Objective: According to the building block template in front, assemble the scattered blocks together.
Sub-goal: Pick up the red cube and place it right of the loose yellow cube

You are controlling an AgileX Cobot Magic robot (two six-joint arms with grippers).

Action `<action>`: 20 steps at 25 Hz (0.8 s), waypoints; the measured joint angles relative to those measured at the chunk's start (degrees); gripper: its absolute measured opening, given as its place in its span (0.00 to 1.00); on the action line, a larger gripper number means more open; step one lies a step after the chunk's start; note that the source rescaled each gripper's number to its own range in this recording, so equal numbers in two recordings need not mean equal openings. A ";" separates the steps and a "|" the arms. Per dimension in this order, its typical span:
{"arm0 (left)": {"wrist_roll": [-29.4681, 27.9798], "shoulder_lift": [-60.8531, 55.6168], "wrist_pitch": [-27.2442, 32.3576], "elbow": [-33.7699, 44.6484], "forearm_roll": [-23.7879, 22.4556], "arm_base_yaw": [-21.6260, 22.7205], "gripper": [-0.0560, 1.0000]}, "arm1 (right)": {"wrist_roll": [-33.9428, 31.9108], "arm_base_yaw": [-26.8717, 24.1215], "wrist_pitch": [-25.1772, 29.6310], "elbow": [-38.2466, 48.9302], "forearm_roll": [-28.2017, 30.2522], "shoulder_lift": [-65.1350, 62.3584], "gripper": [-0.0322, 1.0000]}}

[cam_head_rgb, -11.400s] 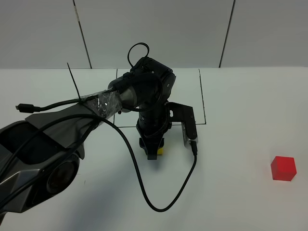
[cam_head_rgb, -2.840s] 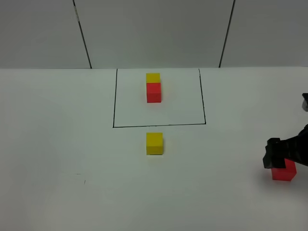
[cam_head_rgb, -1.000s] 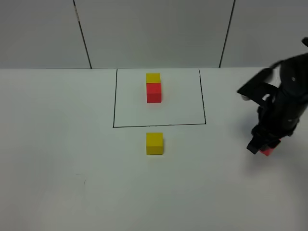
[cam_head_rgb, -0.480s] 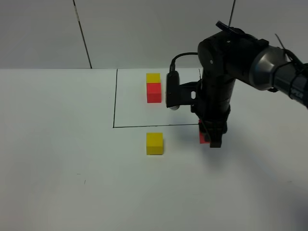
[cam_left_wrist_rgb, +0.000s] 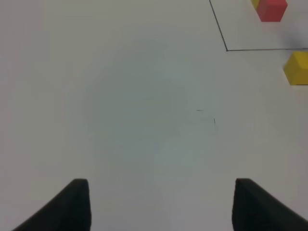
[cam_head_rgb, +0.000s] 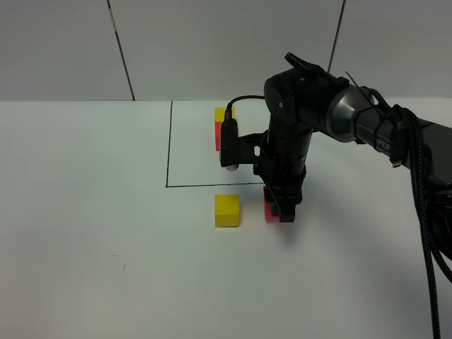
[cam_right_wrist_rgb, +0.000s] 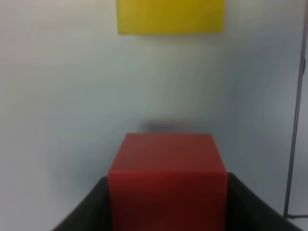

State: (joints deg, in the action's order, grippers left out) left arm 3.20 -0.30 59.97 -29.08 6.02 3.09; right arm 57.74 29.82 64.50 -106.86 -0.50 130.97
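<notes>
You are looking at a white tabletop [cam_head_rgb: 85,212], with the black right arm [cam_head_rgb: 311,106] reaching in from the right edge toward the middle. A black-lined square [cam_head_rgb: 167,155] is sitting against the far edge. Inside it the template is showing: a small yellow template block [cam_head_rgb: 224,113] toward the far edge, with a red template block [cam_head_rgb: 218,136] touching it on the side facing the near edge, as far as the high view tells.

Just outside the square's near line, the loose, solid yellow cube [cam_head_rgb: 227,210] is resting on the tabletop. The right claw [cam_head_rgb: 280,209] is clamping the solid red cube [cam_head_rgb: 269,209] between its jaws. It is holding the red cube just beside the yellow cube, on the side facing the right edge, with a gap between them. I cannot tell whether the red cube is touching the tabletop or hanging just above it.

The relation that matters is this: in the right wrist view the yellow cube [cam_right_wrist_rgb: 171,16] is lying straight ahead of the gripped red cube [cam_right_wrist_rgb: 167,163], their faces squared to each other. By my reading, though, the template is putting red on yellow's near-edge side, while you are bringing it straight in toward yellow's right side.

The left claw [cam_left_wrist_rgb: 161,206] is hanging spread wide and empty over the left part of the tabletop, well apart from both cubes, so the right arm is the nearer one.
</notes>
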 joint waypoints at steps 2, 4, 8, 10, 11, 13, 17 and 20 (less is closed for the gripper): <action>0.00 0.00 0.00 0.00 0.00 0.00 0.44 | 0.00 0.00 -1.15 0.00 -0.34 0.66 0.05; 0.00 0.00 0.00 0.00 0.00 0.00 0.44 | 0.05 0.00 -2.71 0.00 -1.25 1.25 0.05; 0.00 0.00 0.00 0.00 0.00 0.00 0.44 | 0.98 0.00 -4.01 -0.04 -4.00 2.73 0.05; 0.00 0.00 0.00 0.00 0.00 0.00 0.44 | 1.40 0.00 -4.14 -0.11 -4.88 3.30 0.05; 0.00 0.00 0.00 0.00 0.00 0.00 0.44 | 1.41 0.00 -4.08 -0.22 -5.11 3.35 0.05; 0.00 0.00 0.00 0.00 0.00 0.00 0.44 | 1.74 0.00 -4.03 -0.38 -5.76 3.40 0.04; 0.00 0.00 0.00 0.00 0.00 0.00 0.44 | 2.69 0.00 -4.71 -0.48 -8.57 3.58 0.04; 0.00 0.00 0.00 0.00 0.00 0.00 0.44 | 2.86 0.00 -5.59 -0.48 -10.01 3.69 0.04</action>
State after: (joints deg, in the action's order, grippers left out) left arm 3.20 -0.30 59.97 -29.08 6.02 3.09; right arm 60.60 29.82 58.91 -107.33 -10.51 134.66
